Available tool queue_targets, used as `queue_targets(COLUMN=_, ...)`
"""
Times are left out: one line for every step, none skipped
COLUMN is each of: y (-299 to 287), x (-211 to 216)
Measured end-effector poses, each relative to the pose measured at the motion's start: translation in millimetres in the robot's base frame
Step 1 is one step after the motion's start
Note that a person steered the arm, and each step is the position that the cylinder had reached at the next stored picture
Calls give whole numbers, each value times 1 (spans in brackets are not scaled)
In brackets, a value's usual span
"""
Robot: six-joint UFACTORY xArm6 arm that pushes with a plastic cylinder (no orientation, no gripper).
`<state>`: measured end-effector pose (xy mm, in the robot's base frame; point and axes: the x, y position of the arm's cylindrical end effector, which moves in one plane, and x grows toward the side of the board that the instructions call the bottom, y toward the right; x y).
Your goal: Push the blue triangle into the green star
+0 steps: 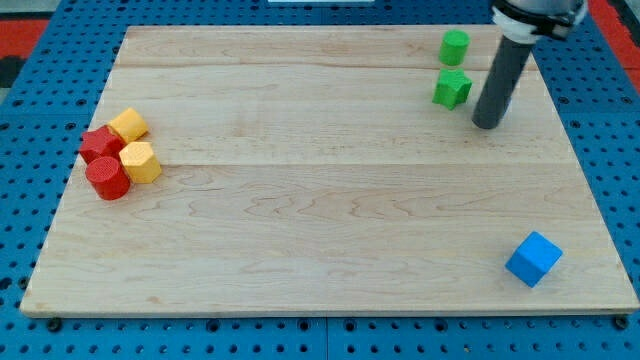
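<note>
One blue block (533, 259) lies near the board's bottom right corner; it looks like a cube from here. A green star-like block (452, 88) sits near the view's top right, with a second rounder green block (454, 47) just above it. My tip (487, 125) rests on the board just right of and slightly below the green star, a small gap apart. The blue cube is far below my tip, toward the view's bottom.
At the view's left a tight cluster holds two red blocks (100, 143) (107, 179) and two yellow blocks (129, 124) (140, 162). The wooden board (320, 220) lies on a blue pegboard; the blue cube is close to its right edge.
</note>
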<state>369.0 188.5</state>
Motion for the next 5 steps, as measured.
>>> queue_targets(y=-31, x=-23)
queue_targets(y=-32, x=-17)
queue_targets(y=-7, x=28)
queue_targets(y=49, x=11)
queue_targets(y=-9, x=-29)
